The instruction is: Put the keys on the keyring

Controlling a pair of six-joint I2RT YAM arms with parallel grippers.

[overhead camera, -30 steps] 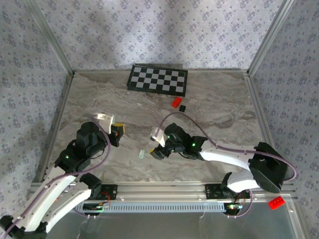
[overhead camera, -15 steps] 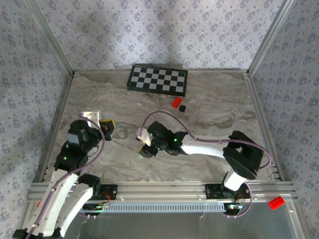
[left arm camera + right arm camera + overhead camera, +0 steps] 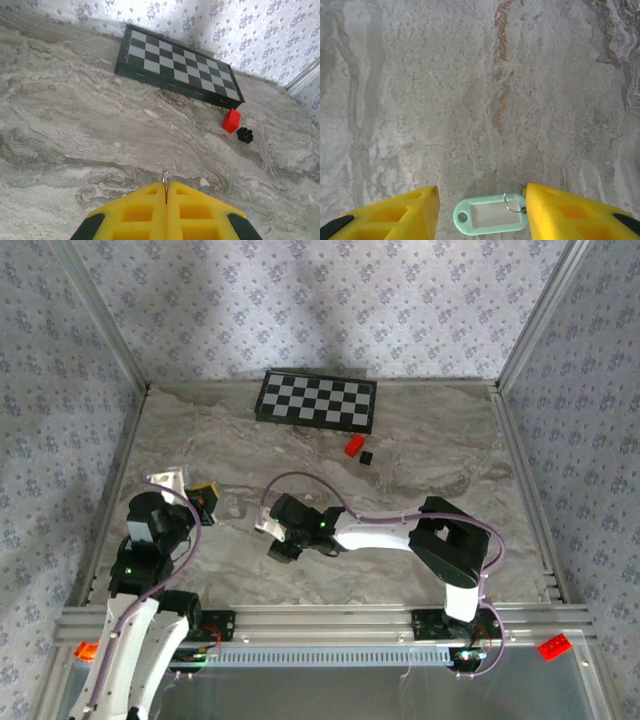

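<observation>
**Key (image 3: 491, 216) on table (image 3: 470, 75); keyring (image 3: 165, 176) in left gripper (image 3: 166, 189)**

One pale green key, with one small loop (image 3: 514, 196) at its right end, lies flat between the half-spread fingers of the right gripper (image 3: 482, 192). It sits just beside the right finger and clear of the left. The left gripper is clamped on the keyring, one thin edge protruding. One chessboard (image 3: 175, 67), one red block (image 3: 231, 120) and one black cube (image 3: 244, 135) sit close together near the far edge

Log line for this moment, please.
left gripper: shut on keyring | right gripper: open, straddling key tag on table | threading: not yet done
</observation>
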